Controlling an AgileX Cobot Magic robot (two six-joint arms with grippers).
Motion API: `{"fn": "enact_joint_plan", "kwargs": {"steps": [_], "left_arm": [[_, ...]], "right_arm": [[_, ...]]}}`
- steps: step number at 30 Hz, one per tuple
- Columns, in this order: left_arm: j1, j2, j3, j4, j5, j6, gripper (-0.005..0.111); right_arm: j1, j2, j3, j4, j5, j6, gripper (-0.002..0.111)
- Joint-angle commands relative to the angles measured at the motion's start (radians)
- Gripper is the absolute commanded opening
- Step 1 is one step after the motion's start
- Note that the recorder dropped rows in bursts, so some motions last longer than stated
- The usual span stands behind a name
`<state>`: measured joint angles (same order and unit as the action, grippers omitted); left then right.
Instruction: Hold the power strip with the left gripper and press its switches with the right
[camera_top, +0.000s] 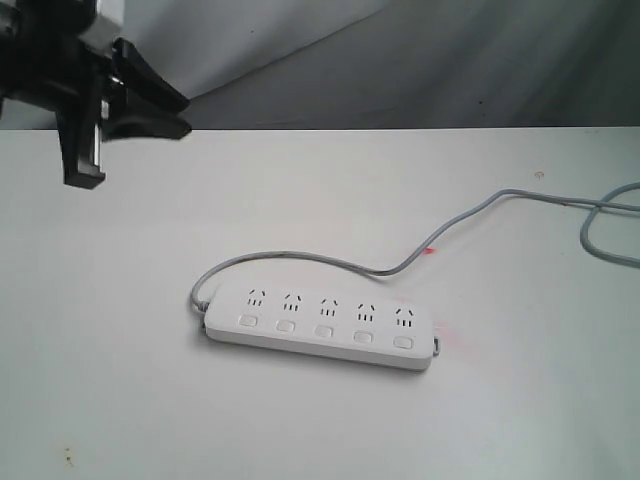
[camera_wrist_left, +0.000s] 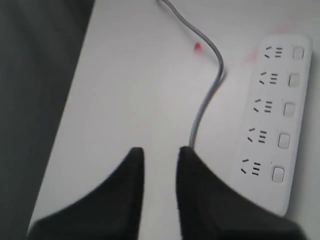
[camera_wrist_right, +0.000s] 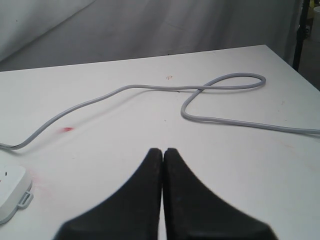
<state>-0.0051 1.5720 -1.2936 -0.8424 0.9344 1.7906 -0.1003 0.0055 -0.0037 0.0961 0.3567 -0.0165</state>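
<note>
Far left: the left tool (camera_top: 187, 115) hangs over the far left corner of the white tabletop (camera_top: 120, 400), carried on a black arm, its two black fingers (camera_wrist_left: 127, 190) pointing right. A narrow gap shows between the fingers and there is nothing in it; the tool touches nothing and is well apart from the strip.

Centre: the power strip (camera_top: 340, 318) lies flat on the tabletop, long axis left to right, its right end slightly nearer. Five sockets line its far side and the five switches (camera_top: 323, 329) its near side.

The grey cord (camera_top: 300, 256) leaves the strip's left end, bends back along the far side, then runs right and forms a loop near the right edge. A small red mark (camera_top: 430, 250) lies just beside the cord.

Right: the right tool (camera_wrist_right: 163, 150), seen only in its own wrist view, is above the tabletop to the right of the strip's right end, its fingers pressed together on nothing.

Beyond the far edge: a creased grey backdrop (camera_top: 450, 60).
</note>
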Motion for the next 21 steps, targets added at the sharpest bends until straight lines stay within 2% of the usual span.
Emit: {"fn": "enact_joint_plan", "kwargs": {"steps": [1,6,9,13,17,21], "left_arm": [[-0.005,-0.121,-0.004,-0.007,0.003,-0.214,0.001],[-0.005,-0.231,-0.004,0.031,0.003,-0.492,0.001],[-0.005,-0.282,-0.004,0.025,-0.015,-0.724,0.001],[-0.005,-0.328,-0.004,0.033,-0.156,-1.194,0.001],[-0.005,-0.352,-0.004,0.125,-0.291,-1.62,0.001],[-0.005,-0.36,-0.004,0.15,-0.441,-1.647,0.001]], "right_arm": [[-0.008,-0.006,0.004,-0.007,-0.016,0.003,0.0],[-0.008,-0.006,0.004,-0.007,-0.016,0.003,0.0],[-0.008,-0.006,0.004,-0.007,-0.016,0.003,0.0],[-0.008,-0.006,0.004,-0.007,-0.016,0.003,0.0],[-0.008,-0.006,0.004,-0.007,-0.016,0.003,0.0],[-0.008,-0.006,0.004,-0.007,-0.016,0.003,0.0]]}}
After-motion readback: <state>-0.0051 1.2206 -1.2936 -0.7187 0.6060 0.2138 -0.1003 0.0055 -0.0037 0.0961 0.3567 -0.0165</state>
